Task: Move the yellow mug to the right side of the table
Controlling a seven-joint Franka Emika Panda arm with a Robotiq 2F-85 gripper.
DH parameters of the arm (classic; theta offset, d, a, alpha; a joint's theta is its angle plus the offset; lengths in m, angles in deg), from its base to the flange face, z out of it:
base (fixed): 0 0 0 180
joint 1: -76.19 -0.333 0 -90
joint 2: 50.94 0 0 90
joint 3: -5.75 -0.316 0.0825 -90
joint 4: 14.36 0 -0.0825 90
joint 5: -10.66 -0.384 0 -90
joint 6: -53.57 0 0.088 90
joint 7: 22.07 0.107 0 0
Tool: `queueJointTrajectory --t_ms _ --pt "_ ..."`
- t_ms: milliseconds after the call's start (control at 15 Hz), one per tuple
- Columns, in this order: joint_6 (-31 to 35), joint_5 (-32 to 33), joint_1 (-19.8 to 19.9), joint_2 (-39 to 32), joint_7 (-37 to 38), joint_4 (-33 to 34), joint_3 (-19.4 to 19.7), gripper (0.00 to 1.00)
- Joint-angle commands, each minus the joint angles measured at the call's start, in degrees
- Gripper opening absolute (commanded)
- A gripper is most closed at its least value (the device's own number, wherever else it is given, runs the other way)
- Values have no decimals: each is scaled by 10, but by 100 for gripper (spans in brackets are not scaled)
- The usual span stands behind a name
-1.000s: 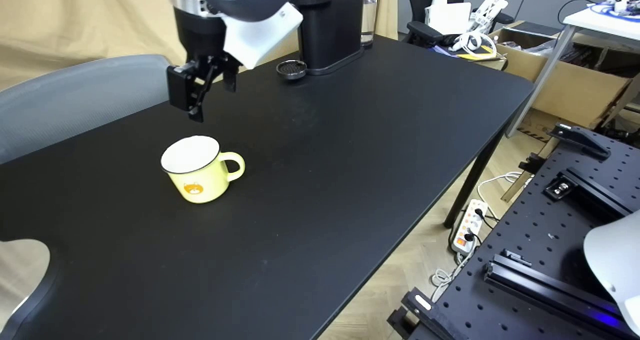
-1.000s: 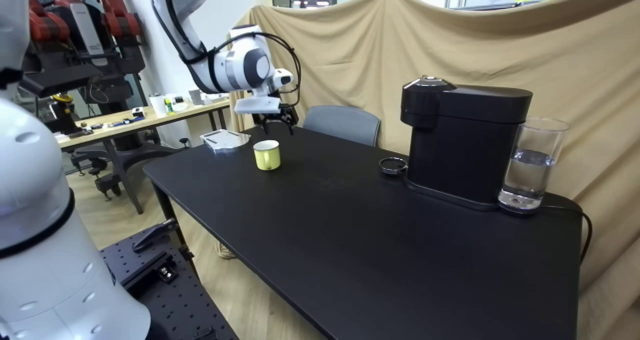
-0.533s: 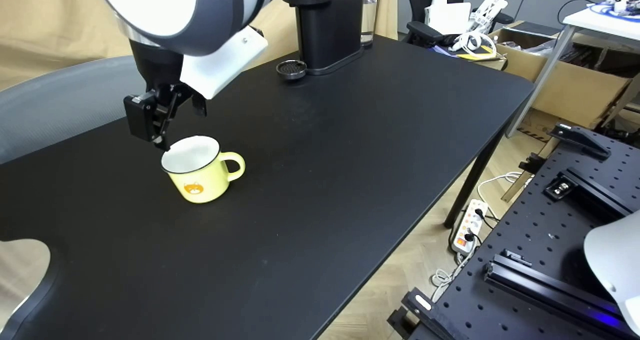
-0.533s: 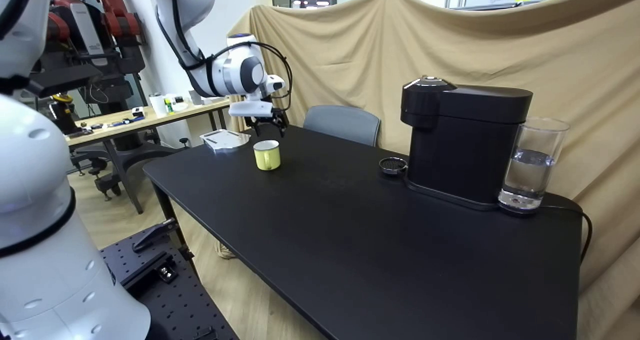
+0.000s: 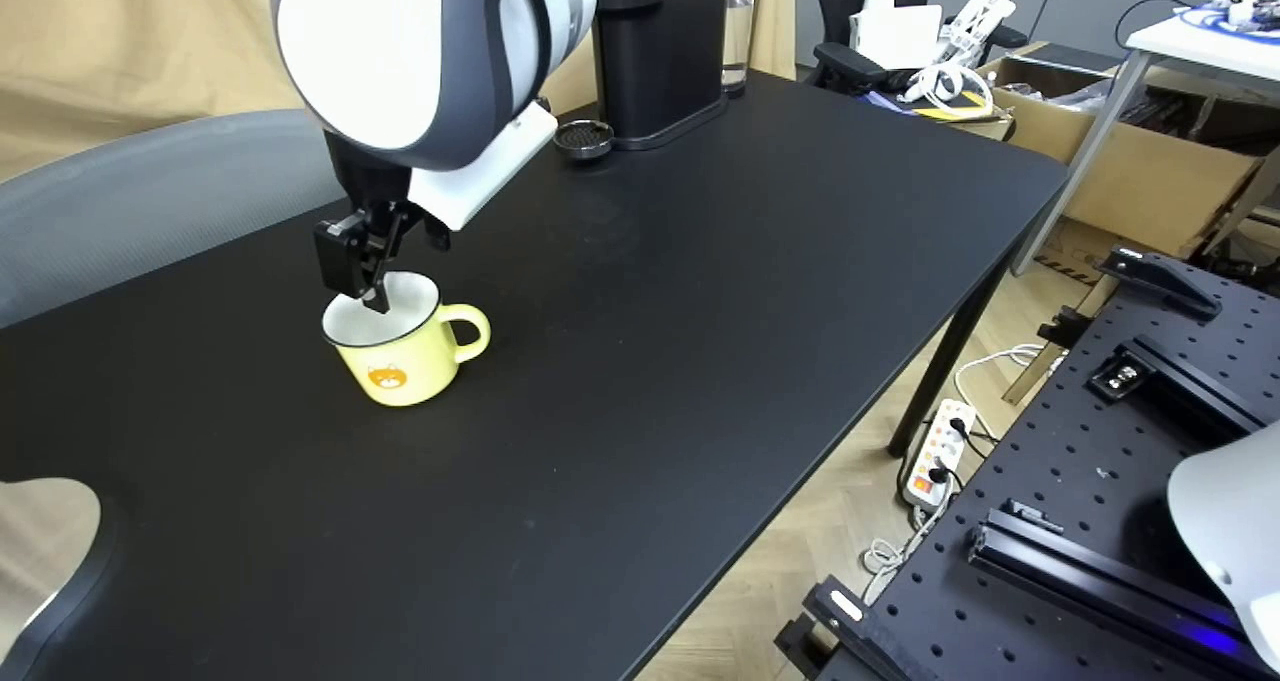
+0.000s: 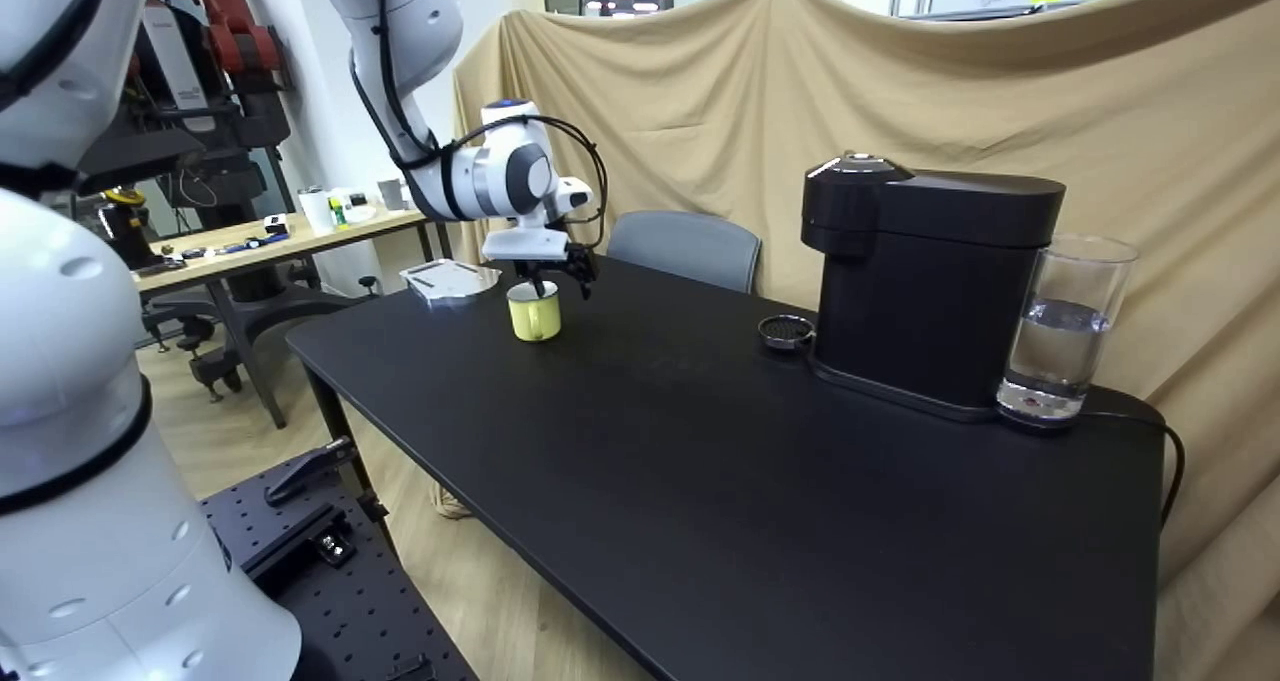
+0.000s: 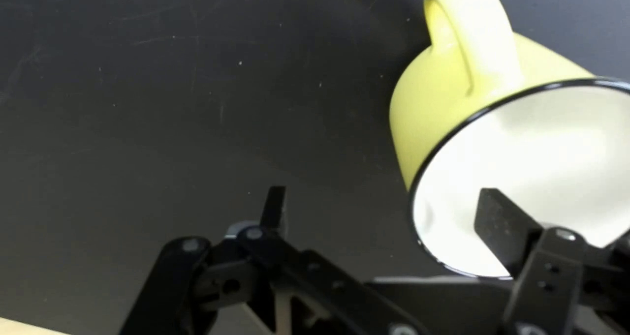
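Observation:
The yellow mug [image 5: 405, 366] stands upright on the black table [image 5: 700, 311], its white inside facing up and a small orange mark on its side. It also shows in an exterior view [image 6: 535, 321] and in the wrist view [image 7: 423, 108], where its handle points up the picture. My gripper [image 7: 384, 199] is open and empty. One finger is over the mug's opening and overlaps its white inside; the other is outside, over the table. The mug's rim lies between the fingers. I cannot tell how deep the finger is or whether it touches the mug. The gripper also shows in an exterior view [image 5: 408, 271].
A black coffee machine [image 6: 910, 301] with a water tank [image 6: 1060, 346] and a small round drip grate [image 6: 786, 332] stands along the table's back side. A grey chair [image 5: 170, 191] is behind the table near the mug. A flat pale tray [image 6: 450, 279] lies beyond the mug.
My gripper has come down to the mug, first shifting to one side, then back, so that one finger is now over the opening. The mug has not moved.

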Motion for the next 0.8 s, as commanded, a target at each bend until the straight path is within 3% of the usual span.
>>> queueJointTrajectory --t_ms 0,533,733 --pt "-10 -4 4 -32 5 37 -4 68" --pt "-63 -30 25 -24 -19 51 -38 11" --pt "-93 -33 28 -12 -18 50 -41 0"
